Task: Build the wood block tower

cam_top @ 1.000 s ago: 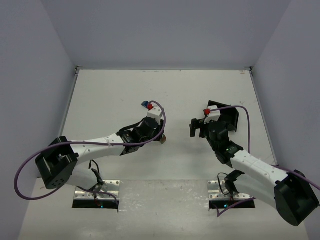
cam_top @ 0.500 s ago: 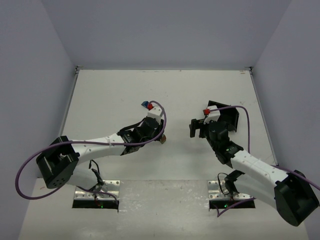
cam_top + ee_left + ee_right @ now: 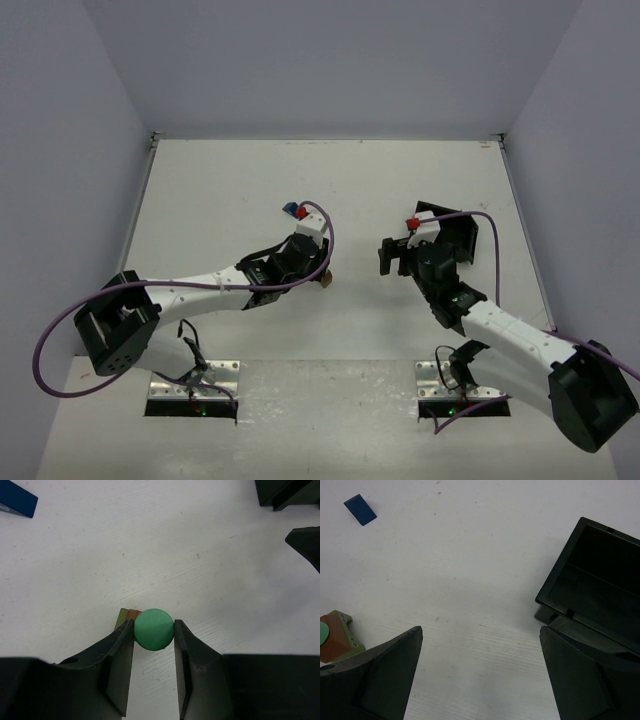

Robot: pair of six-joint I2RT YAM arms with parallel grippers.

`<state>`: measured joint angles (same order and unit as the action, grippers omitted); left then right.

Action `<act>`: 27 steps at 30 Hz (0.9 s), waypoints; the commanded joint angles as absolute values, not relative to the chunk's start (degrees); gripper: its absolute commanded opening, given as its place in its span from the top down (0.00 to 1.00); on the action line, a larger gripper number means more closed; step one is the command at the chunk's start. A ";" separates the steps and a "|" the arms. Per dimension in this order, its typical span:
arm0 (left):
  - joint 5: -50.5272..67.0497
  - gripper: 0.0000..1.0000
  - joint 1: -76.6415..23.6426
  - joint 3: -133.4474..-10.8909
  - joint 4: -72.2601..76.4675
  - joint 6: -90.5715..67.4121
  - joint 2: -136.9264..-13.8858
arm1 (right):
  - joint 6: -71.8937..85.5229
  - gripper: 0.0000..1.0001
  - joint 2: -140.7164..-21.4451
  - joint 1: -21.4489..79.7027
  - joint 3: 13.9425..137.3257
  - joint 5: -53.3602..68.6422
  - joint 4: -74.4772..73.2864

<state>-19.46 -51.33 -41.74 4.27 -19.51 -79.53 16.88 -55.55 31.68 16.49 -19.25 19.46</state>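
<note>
Mint-green cylinder pinched by left claw (arm stretched centreward).

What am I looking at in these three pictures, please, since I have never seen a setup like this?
These are two robot arms bolted to a white table, each ending in a two-finger gripper. One picture is from a fixed camera above and behind them. The other two come from a camera on each wrist, looking out past that arm's own gripper. The left gripper is closed on a mint-green wooden cylinder, right over a brown-orange wooden block stacked on an olive wooden block. The right gripper is open and empty. A blue wooden block and a black square tray lie further off.
</note>
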 commanded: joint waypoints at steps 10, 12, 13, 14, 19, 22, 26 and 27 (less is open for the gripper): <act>-20.64 0.72 -51.86 -43.32 3.29 -19.83 -79.00 | 16.52 0.01 -55.16 31.73 16.44 -19.46 22.50; -20.53 0.70 -51.86 -43.20 3.29 -19.82 -78.59 | 16.52 0.01 -55.24 31.73 16.44 -19.47 22.50; -20.49 0.69 -51.86 -43.16 3.33 -19.79 -78.44 | 16.52 0.01 -55.27 31.73 16.44 -19.50 22.50; -20.41 0.68 -51.86 -43.15 3.36 -19.78 -78.45 | 16.55 0.01 -55.31 31.70 16.44 -19.54 22.50; -19.11 0.62 -51.86 -42.98 4.06 -19.74 -78.82 | 16.49 0.01 -55.28 31.73 16.35 -19.55 22.45; -18.63 0.62 -51.86 -43.11 4.22 -19.60 -79.10 | 16.30 0.01 -55.37 31.73 16.44 -19.38 22.50; -18.67 0.57 -51.86 -43.28 4.00 -19.58 -79.19 | 16.26 0.01 -55.61 31.64 16.50 -19.25 22.48; -18.72 0.56 -51.86 -43.31 3.94 -19.60 -79.17 | 16.26 0.01 -55.67 31.66 16.54 -19.25 22.48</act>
<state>-18.94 -51.33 -41.91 3.20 -19.70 -79.50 16.68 -55.55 31.68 16.36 -19.08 19.51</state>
